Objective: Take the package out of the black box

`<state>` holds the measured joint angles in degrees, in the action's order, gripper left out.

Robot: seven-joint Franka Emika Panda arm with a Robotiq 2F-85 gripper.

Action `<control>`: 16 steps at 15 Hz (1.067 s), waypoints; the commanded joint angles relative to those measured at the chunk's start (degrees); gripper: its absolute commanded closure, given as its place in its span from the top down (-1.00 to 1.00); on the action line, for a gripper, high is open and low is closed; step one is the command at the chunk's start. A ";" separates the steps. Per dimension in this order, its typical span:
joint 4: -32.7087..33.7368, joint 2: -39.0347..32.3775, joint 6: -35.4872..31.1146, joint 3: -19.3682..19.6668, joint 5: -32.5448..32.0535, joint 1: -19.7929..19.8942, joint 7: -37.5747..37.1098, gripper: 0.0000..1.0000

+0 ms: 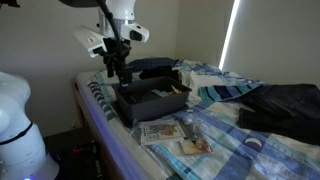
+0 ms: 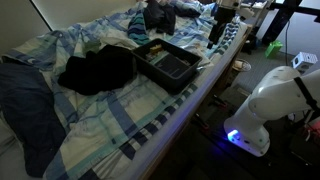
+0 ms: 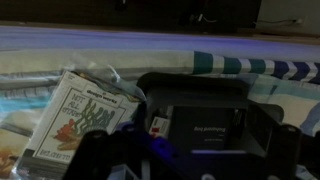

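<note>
Wrist view shows flat dark navy package [image 3: 200,128], glossy face, small red mark on separate white item beside it, lying inside shallow black rectangular box [image 3: 190,85]. Both exterior views show box [image 1: 150,103] [image 2: 167,62] on blue-checked blanket worktop [image 2: 130,120], contents indistinct. Pale lettering on package and small print on pale picture sheet [image 3: 78,115] unreadable. End effector [image 3: 185,165] spread wide, holds nothing, hovers near box.

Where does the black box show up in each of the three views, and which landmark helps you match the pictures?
Exterior view: the black box sits left of centre, near the bed's edge.
Exterior view: it sits in the upper middle, right of the dark rumpled cloth.
Wrist view: it fills the centre to right, with the package inside.
Shared landmark: the blue checked bed cover beneath it.
</note>
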<state>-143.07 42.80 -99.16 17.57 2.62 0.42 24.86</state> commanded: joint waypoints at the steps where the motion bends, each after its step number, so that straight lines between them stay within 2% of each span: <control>1: 4.18 -4.80 -3.11 -2.16 2.55 -2.29 0.61 1.00; 4: 8.22 -8.51 -5.57 -3.94 5.25 -4.64 0.17 1.00; 8: 7.94 -10.96 -11.11 -6.56 6.48 -5.35 0.09 1.00; 13: 7.28 -14.58 -18.62 -8.87 5.43 -4.43 -1.70 1.00; 15: 8.53 -16.65 -19.73 -9.03 5.03 -4.40 -1.47 1.00; 16: 6.94 -14.57 -18.74 -8.61 5.70 -4.67 -0.34 1.00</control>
<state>-136.21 28.27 -118.07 9.53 7.99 -4.90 24.27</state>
